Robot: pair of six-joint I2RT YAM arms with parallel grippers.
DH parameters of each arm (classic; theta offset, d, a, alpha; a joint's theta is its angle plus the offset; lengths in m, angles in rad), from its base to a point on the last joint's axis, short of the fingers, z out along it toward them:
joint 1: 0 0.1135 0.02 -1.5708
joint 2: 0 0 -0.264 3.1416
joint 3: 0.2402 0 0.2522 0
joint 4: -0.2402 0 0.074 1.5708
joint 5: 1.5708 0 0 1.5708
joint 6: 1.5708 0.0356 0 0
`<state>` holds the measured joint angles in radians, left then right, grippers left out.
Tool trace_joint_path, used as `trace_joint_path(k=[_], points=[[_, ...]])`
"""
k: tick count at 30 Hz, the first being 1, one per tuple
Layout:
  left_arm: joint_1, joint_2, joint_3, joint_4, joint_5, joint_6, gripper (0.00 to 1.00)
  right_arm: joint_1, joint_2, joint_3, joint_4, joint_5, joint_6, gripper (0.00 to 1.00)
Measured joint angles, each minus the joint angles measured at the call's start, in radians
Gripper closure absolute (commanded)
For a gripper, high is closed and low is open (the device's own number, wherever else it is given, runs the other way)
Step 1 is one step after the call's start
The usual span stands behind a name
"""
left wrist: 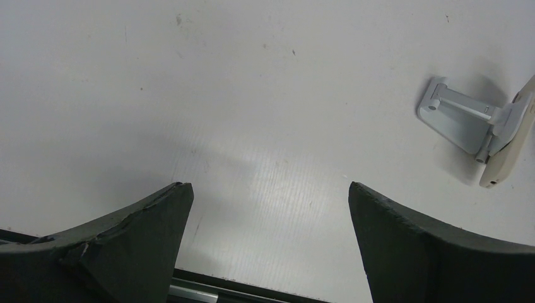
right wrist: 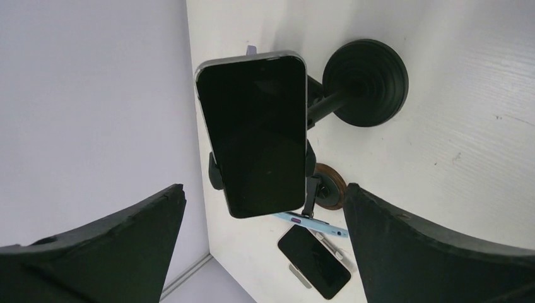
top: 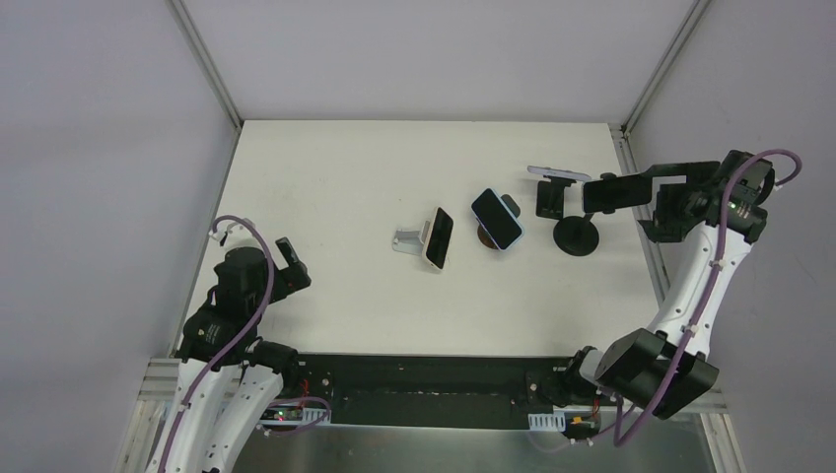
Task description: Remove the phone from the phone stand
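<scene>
- The task's thing, a black-screened rectangular phone (right wrist: 258, 136), is clamped by its long edges in a black phone stand with a round black base (right wrist: 366, 82), at the far right of the white tabletop (top: 325, 197).
- The right end effector (right wrist: 264, 189) is seen with its dark fingers spread wide and holding nothing. The phone lies straight ahead of it, framed in the gap between the fingers but apart from both.
- In the right wrist view, the phone's long axis runs across the line joining the two fingers, so its narrow width is presented to the gap. A closing grip is judged to fall on the long edges, near the stand's side clamps.
- The left end effector (left wrist: 271, 189) is likewise opened wide and empty, held over bare tabletop at the near left, well apart from the task's phone.
- A white folding stand (left wrist: 467, 120) carrying a cream-cased phone (left wrist: 508, 148) is seen ahead of the left end effector, to its right, mid-table.
- The right arm is plainly the nearer one. The coming move is judged to be a short advance and a closing on the phone, followed by a pull out of the clamps.
</scene>
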<state>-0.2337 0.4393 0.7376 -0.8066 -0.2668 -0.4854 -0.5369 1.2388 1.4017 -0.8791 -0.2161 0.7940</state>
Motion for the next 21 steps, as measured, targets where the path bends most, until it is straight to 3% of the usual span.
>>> trace_joint_path(k=[21], points=[[0.027, 0.0, 0.0, 0.0, 0.031, 0.0, 0.0, -0.02, 0.18, -0.026, 0.173, -0.129, -0.092, 0.01]])
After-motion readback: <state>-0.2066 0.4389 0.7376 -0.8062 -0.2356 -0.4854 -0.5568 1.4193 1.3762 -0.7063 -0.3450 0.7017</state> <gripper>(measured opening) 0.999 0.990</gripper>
